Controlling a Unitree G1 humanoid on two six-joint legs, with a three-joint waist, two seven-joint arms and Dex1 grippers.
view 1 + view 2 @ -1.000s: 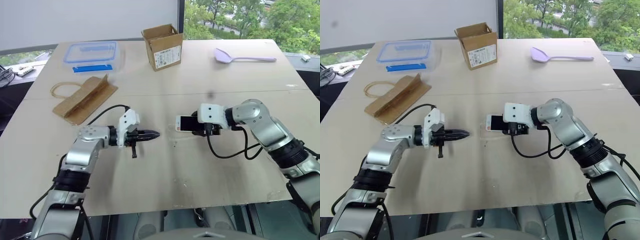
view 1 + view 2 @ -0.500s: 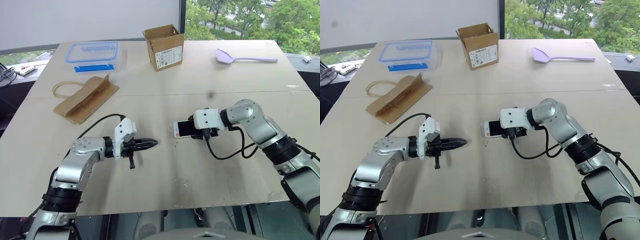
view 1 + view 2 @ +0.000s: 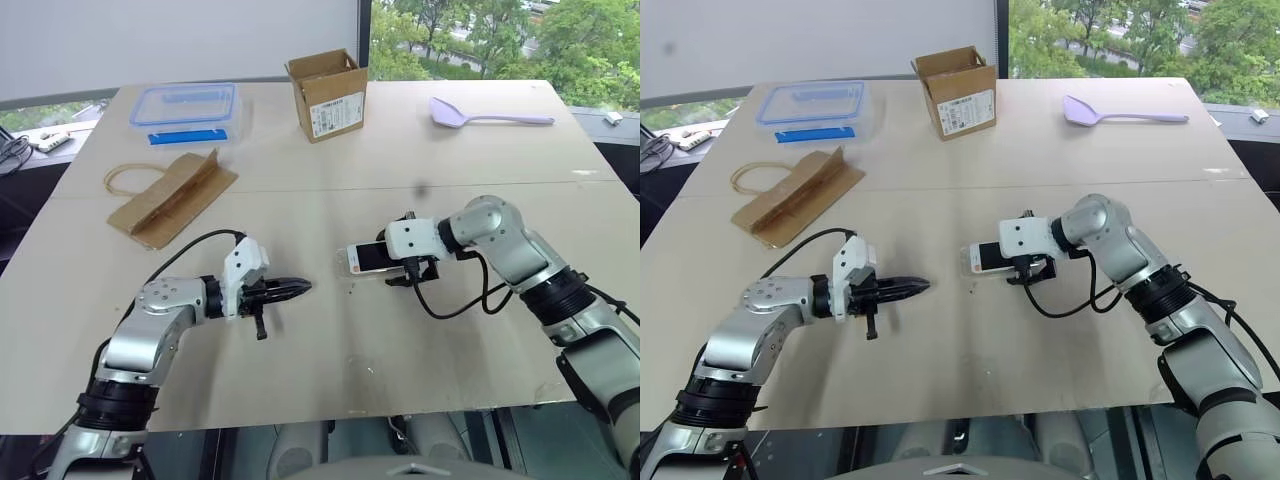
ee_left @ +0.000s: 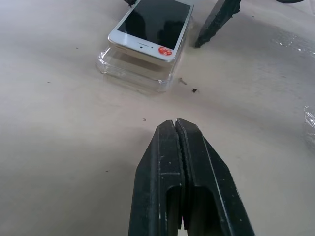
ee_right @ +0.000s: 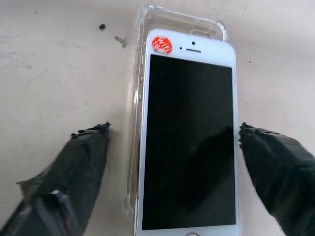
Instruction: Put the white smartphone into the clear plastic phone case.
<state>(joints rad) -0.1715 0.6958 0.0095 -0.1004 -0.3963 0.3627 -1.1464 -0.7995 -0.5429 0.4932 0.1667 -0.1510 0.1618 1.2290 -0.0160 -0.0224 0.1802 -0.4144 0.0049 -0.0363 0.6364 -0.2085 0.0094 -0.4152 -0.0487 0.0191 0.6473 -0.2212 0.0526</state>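
Phone lies screen-up on clear case, mid-table, red-orange mark at end facing left gripper. In left wrist view phone sits atop case rim, slightly askew, not pressed flush.

Right gripper over phone, fingers spread wide either side, touching neither phone nor case; holds nothing.

Left gripper fully closed, empty, tips pointing at phone, well apart from it.
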